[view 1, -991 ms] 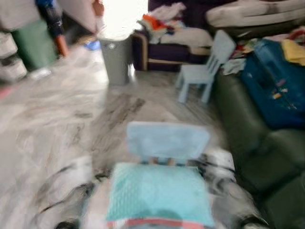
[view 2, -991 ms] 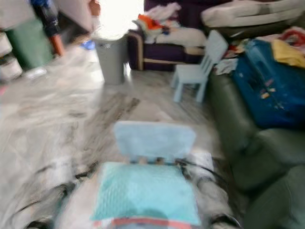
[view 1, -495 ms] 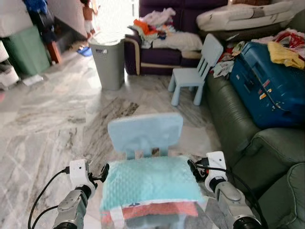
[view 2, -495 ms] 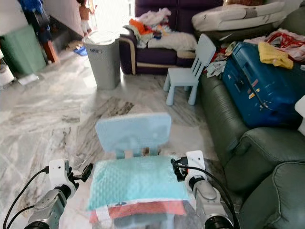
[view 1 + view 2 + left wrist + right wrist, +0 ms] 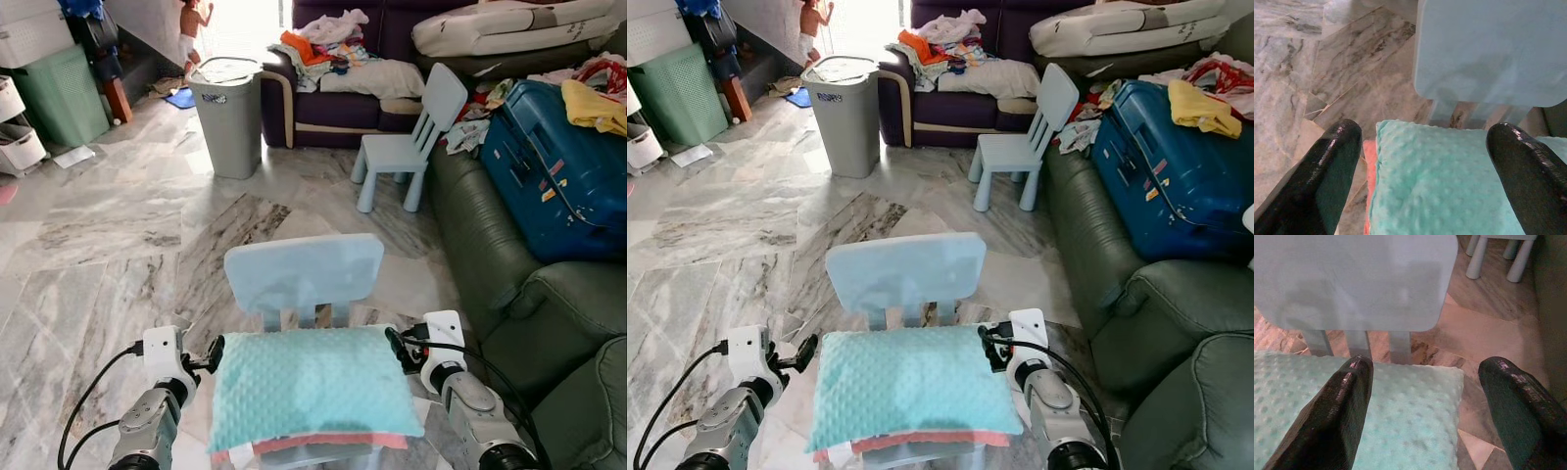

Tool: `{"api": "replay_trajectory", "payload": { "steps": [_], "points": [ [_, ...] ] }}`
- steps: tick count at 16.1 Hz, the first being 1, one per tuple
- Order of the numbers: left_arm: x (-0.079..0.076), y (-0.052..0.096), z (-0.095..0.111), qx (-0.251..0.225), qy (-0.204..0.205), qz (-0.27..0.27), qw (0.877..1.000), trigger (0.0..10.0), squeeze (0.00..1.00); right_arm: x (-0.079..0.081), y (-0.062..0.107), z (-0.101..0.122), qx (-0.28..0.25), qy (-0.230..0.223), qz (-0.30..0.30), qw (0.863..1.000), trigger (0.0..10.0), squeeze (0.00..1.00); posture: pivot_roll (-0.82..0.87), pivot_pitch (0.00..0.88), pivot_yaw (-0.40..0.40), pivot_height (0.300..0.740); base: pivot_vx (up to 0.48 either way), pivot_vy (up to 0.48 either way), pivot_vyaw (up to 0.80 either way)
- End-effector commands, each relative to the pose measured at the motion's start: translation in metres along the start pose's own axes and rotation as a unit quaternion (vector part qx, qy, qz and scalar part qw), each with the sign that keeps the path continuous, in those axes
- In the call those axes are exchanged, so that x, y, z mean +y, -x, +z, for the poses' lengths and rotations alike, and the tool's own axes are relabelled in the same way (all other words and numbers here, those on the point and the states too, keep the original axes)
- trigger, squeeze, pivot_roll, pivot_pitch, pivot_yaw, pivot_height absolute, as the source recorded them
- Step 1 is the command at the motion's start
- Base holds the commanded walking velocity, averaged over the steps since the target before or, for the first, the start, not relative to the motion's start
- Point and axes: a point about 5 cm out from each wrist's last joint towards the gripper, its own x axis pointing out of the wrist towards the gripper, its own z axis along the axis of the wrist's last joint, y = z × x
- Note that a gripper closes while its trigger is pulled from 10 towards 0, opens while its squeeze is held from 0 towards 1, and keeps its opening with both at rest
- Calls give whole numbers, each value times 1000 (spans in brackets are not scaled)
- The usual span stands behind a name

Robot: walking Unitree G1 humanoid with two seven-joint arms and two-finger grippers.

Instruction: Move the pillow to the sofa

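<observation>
Pillow (image 5: pixel 313 387) on small blue chair (image 5: pixel 304 274), between spread left claw (image 5: pixel 208 354) and right claw (image 5: pixel 397 348).

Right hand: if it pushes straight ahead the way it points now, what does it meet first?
Probably the pillow: its corner lies between the open fingers of the right hand. Beyond it stands the chair back. Whether the hand would slide over the pillow is hard to judge.

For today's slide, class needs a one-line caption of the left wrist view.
Open left gripper straddles a teal pillow's corner on a small blue chair.
</observation>
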Motion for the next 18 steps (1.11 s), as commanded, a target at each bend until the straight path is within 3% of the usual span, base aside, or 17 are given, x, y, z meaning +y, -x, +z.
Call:
{"api": "replay_trajectory", "payload": {
  "steps": [1,9,18],
  "points": [
    [0,0,-1,6,-3,3,1000,10000,0,1,-1,1,-1,-2,3,1000,10000,0,-14,0,-14,740,0,0,0],
    [-2,-1,-2,11,-31,12,999,10000,0,-5,0,5,-9,-4,-6,1000,10000,0,-24,0,-18,740,0,0,0],
    [-3,1,-7,14,-14,12,1000,10000,0,-7,2,3,-4,3,-4,1000,10000,0,-32,0,-25,740,0,-372,0]
  ]
}}
